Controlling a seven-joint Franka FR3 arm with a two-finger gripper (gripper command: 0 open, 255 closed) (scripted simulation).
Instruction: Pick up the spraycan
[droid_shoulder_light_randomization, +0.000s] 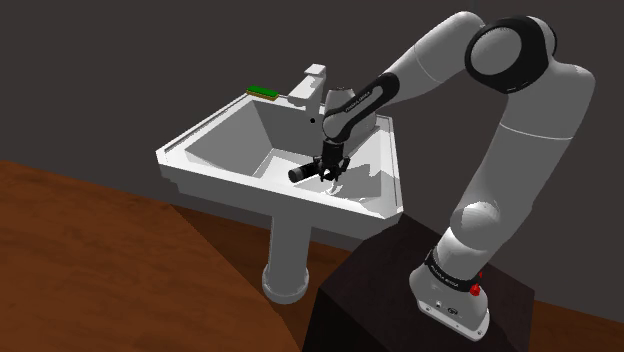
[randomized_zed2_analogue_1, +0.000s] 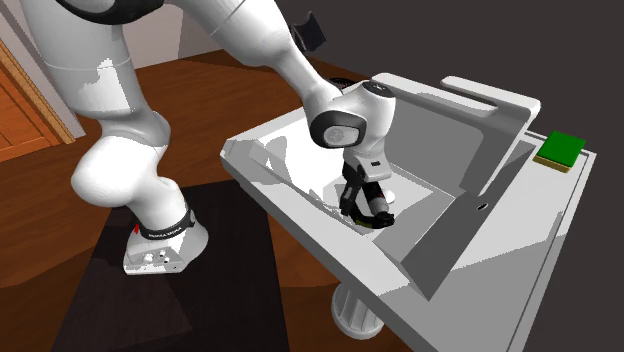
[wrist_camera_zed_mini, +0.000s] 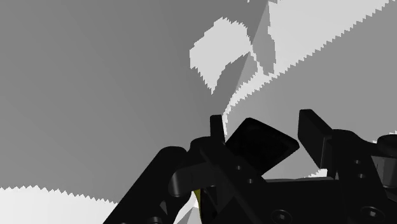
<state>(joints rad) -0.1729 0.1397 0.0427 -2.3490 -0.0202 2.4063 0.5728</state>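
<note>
We note the gripper (droid_shoulder_light_randomization: 328, 170) low inside the white sink (droid_shoulder_light_randomization: 205, 148), fingers clasping a black spraycan (droid_shoulder_light_randomization: 302, 174). The can lies roughly level and juts toward the shoulder view's left. We cannot tell whether it touches the basin floor. A green pad (droid_shoulder_light_randomization: 263, 91) sits on the sink's back ledge, well apart

White arm (droid_shoulder_light_randomization: 520, 130) rises from the near right, elbow high, forearm sloping down to the left, black gripper (droid_shoulder_light_randomization: 330, 172) pointing down, fingers (wrist_camera_zed_mini: 315, 137) clamped on a black spraycan (droid_shoulder_light_randomization: 303, 173)
</note>
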